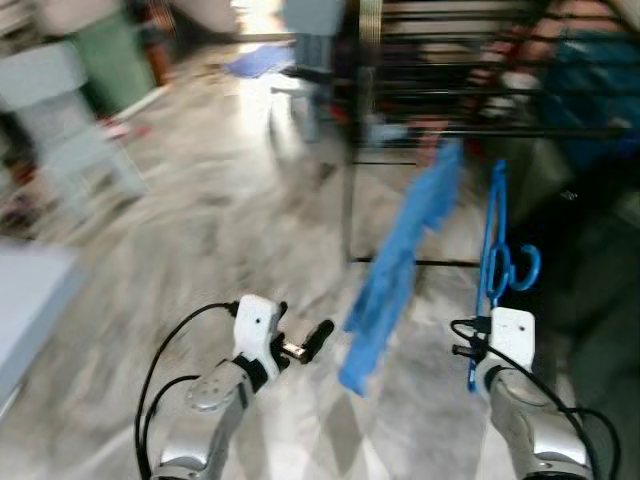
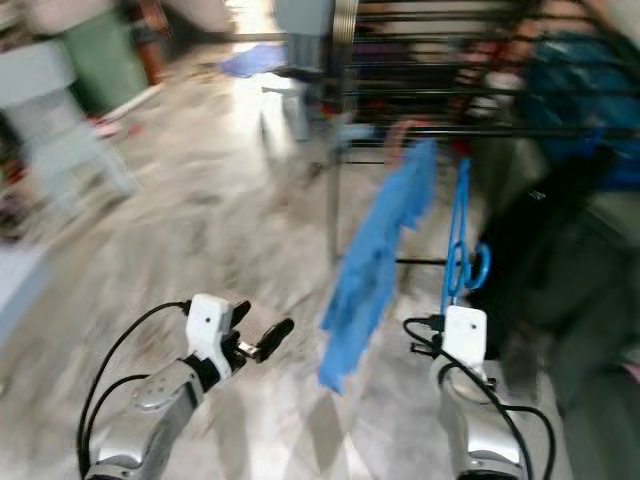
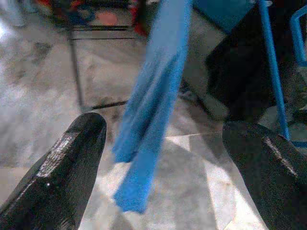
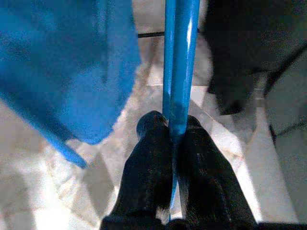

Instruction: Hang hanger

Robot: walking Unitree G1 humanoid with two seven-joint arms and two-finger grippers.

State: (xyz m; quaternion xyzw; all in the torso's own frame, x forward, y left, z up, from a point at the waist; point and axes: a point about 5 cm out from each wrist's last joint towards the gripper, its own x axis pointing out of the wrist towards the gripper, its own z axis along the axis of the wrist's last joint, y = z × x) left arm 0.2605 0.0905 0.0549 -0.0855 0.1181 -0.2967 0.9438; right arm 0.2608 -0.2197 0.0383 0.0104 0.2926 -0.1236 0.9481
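Observation:
The head views are blurred. A blue hanger [image 1: 492,240] stands upright in my right gripper [image 4: 170,125], whose two fingers are shut on its thin bar [image 4: 178,62]. A blue cloth [image 1: 400,260] droops from the rack's front bar, down and to the left. Just behind the hanger stands the black metal clothes rack [image 1: 450,130] with horizontal bars. My left gripper [image 1: 305,345] is held low at the left of the cloth, open, with the cloth [image 3: 153,105] hanging between its fingers [image 3: 67,167] some way ahead.
Dark clothes [image 1: 590,250] hang at the rack's right side. A green bin [image 1: 110,55] and a pale chair [image 1: 60,130] stand at the far left. A white surface [image 1: 25,290] juts in at the left edge. The floor is grey marble [image 1: 220,230].

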